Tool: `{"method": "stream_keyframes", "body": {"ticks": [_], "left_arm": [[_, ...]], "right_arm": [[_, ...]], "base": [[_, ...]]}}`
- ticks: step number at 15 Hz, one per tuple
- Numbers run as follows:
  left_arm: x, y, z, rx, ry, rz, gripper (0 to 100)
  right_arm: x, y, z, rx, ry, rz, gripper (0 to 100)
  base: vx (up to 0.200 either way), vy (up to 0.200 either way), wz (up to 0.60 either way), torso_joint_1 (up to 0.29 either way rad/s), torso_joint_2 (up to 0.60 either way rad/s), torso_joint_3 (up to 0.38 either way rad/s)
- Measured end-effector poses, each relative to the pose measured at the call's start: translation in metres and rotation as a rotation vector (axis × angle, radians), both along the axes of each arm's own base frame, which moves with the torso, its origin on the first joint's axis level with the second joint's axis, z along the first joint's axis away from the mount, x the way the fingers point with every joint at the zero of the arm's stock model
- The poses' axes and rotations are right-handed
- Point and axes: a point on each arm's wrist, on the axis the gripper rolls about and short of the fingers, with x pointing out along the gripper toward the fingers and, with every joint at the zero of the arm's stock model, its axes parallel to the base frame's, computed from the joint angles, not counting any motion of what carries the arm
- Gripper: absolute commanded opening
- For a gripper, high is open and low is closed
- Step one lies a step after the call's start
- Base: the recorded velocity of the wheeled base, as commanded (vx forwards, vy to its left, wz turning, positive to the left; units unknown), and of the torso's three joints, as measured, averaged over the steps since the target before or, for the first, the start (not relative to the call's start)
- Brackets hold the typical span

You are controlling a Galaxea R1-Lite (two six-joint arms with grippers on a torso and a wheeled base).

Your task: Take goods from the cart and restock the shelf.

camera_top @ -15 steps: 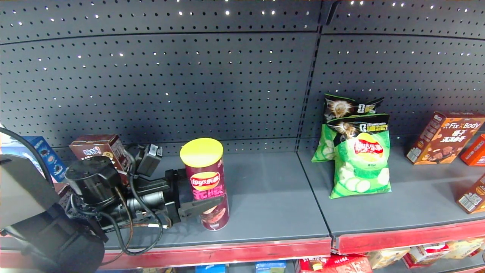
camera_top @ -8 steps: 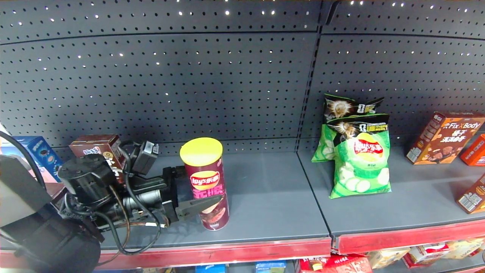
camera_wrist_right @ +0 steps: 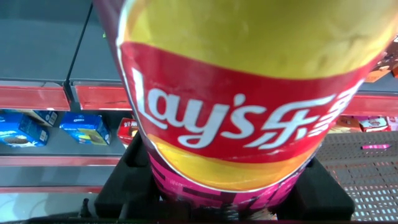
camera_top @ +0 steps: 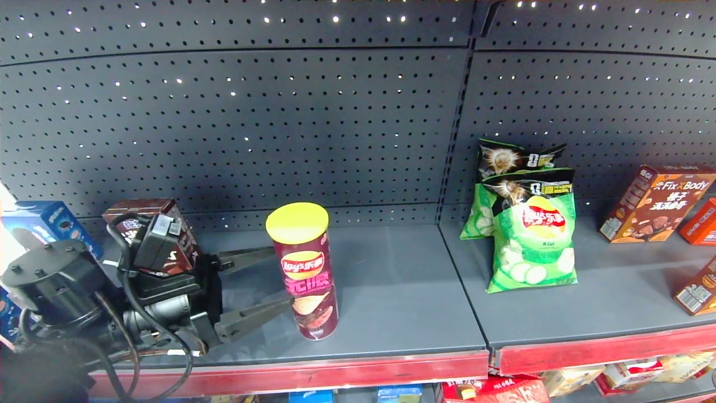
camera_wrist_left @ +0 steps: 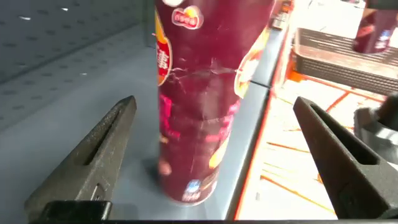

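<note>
**A:** Right, surface first?
**B:** Grey metal shelf [camera_top: 391, 291] with a red front lip [camera_top: 335, 372]. Dark pegboard [camera_top: 251, 129] stands behind at 12 o'clock. The chip can [camera_top: 307, 268] is upright near the front edge, yellow lid on.
**A:** Left gripper [camera_top: 284, 278]?
**B:** At the can's 9 o'clock, low over the shelf. Fingers spread wide, one on either side of the can. The left wrist view shows a gap on each side, so it grips nothing.
**A:** Right gripper [camera_wrist_right: 217, 211]?
**B:** Clamped round a second can [camera_wrist_right: 249, 106], held off the shelf, out in front of the lip.
**A:** Neighbours?
**B:** Two green chip bags [camera_top: 531, 235] lean at the can's 3 o'clock, well apart from it, with a brown box [camera_top: 654, 201] beyond. A dark box [camera_top: 148, 218] and a blue box [camera_top: 50, 221] sit at 10 o'clock. A wire cart basket [camera_wrist_left: 342, 59] lies past the shelf edge.
</note>
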Motion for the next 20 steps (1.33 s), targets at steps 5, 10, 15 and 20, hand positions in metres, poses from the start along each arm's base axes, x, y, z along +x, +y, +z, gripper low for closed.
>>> {"method": "stream_keyframes", "body": {"ticks": [5,10,15,20], "left_arm": [[-0.022,0.024,0.011,-0.003,-0.033,0.105,100],[-0.046,0.037,0.035,-0.055,-0.105,0.325,100],[-0.096,0.045,0.041,-0.069,0.054,0.638,100],[-0.16,0.049,0.032,-0.03,0.183,0.968,100]], "right_arm": [[0.0,0.0,0.0,0.0,0.0,0.0,0],[-0.001,0.0,-0.003,0.0,0.006,0.001,0],[0.0,0.0,-0.005,0.002,0.013,0.004,0],[-0.003,0.0,-0.004,0.003,-0.007,0.0,0]], "base": [[0.0,0.0,0.0,0.0,0.0,0.0],[0.0,0.0,0.0,0.0,0.0,0.0],[0.0,0.0,0.0,0.0,0.0,0.0],[0.0,0.0,0.0,0.0,0.0,0.0]]}}
